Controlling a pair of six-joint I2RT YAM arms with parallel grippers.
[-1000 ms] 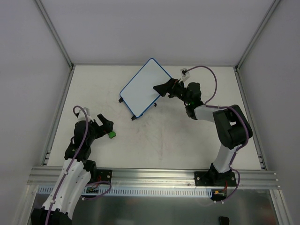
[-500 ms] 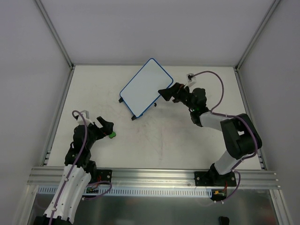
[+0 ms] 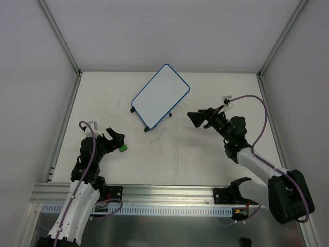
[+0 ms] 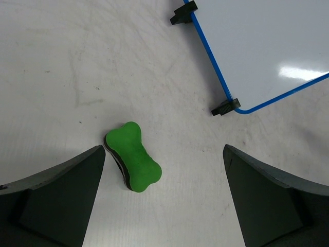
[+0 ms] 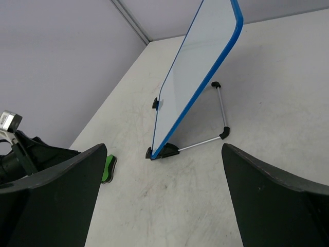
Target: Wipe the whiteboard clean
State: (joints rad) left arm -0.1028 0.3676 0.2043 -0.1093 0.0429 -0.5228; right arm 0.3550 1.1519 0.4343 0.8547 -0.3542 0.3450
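Observation:
The whiteboard (image 3: 160, 95) stands tilted on its black feet and wire stand at the back middle of the table, its face blank. It also shows in the left wrist view (image 4: 267, 46) and edge-on in the right wrist view (image 5: 198, 72). A green bone-shaped eraser (image 3: 122, 148) lies on the table at the left, also seen from the left wrist (image 4: 134, 163) and the right wrist (image 5: 109, 169). My left gripper (image 3: 116, 140) is open and empty, just above the eraser (image 4: 164, 149). My right gripper (image 3: 194, 118) is open and empty, to the right of the board and apart from it (image 5: 164, 146).
Grey walls and metal frame posts (image 3: 61, 36) enclose the table on three sides. An aluminium rail (image 3: 169, 193) runs along the near edge by the arm bases. The board's wire stand (image 5: 222, 110) sticks out behind it.
My right gripper has drawn back from the whiteboard's right edge, moving right and nearer. My left arm shifted slightly back. The eraser and board have not moved.

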